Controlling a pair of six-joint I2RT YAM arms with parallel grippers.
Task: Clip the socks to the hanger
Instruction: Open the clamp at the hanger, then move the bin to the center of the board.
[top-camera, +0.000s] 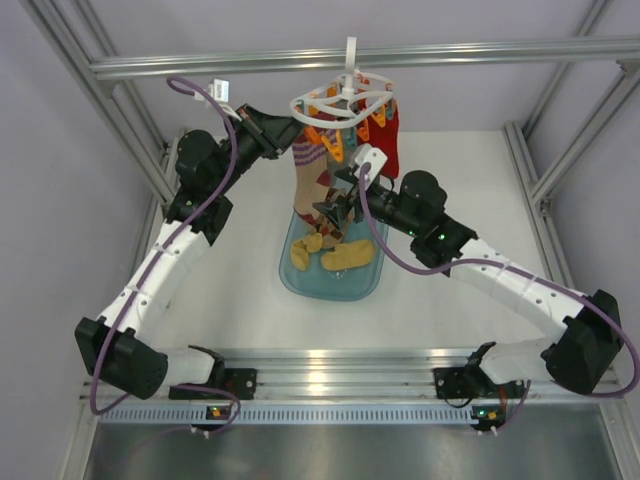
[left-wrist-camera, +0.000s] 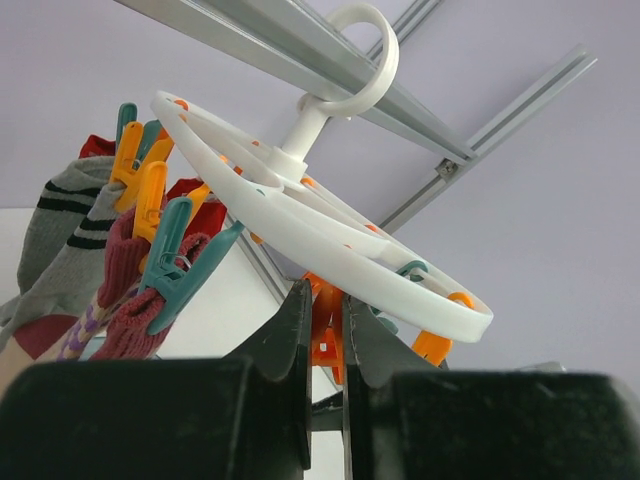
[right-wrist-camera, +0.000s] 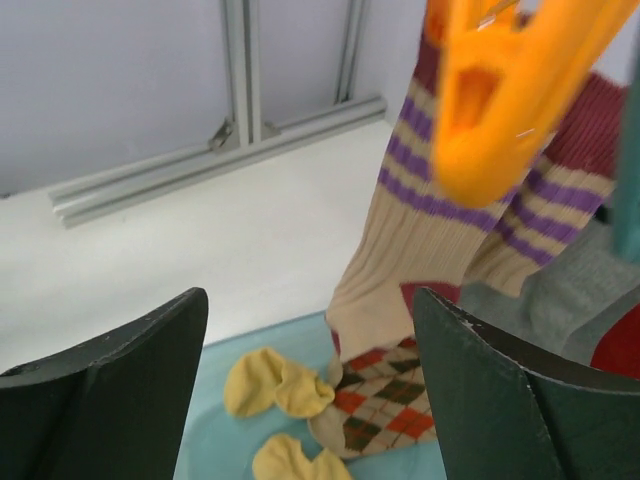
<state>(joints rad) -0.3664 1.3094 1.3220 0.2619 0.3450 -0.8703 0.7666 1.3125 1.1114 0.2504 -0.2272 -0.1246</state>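
The white round hanger (top-camera: 345, 100) hangs by its hook from the aluminium bar, with several socks clipped under it. These include a beige sock with purple stripes (right-wrist-camera: 420, 230), a red one (top-camera: 388, 140) and a grey striped one (left-wrist-camera: 60, 225). My left gripper (left-wrist-camera: 325, 300) is raised to the hanger's (left-wrist-camera: 300, 215) left rim and is shut on an orange clip (left-wrist-camera: 325, 335). My right gripper (right-wrist-camera: 310, 295) hangs open below the hanger, over the tray, holding nothing. An argyle sock (right-wrist-camera: 385, 400) rests with its toe in the tray beside mustard yellow socks (right-wrist-camera: 270, 385).
The translucent blue tray (top-camera: 300, 280) lies mid-table under the hanger. An orange clip (right-wrist-camera: 510, 90) dangles close in front of the right wrist camera. Aluminium frame posts (top-camera: 110, 110) run along the sides and back, and a rail (top-camera: 330, 365) runs along the near edge.
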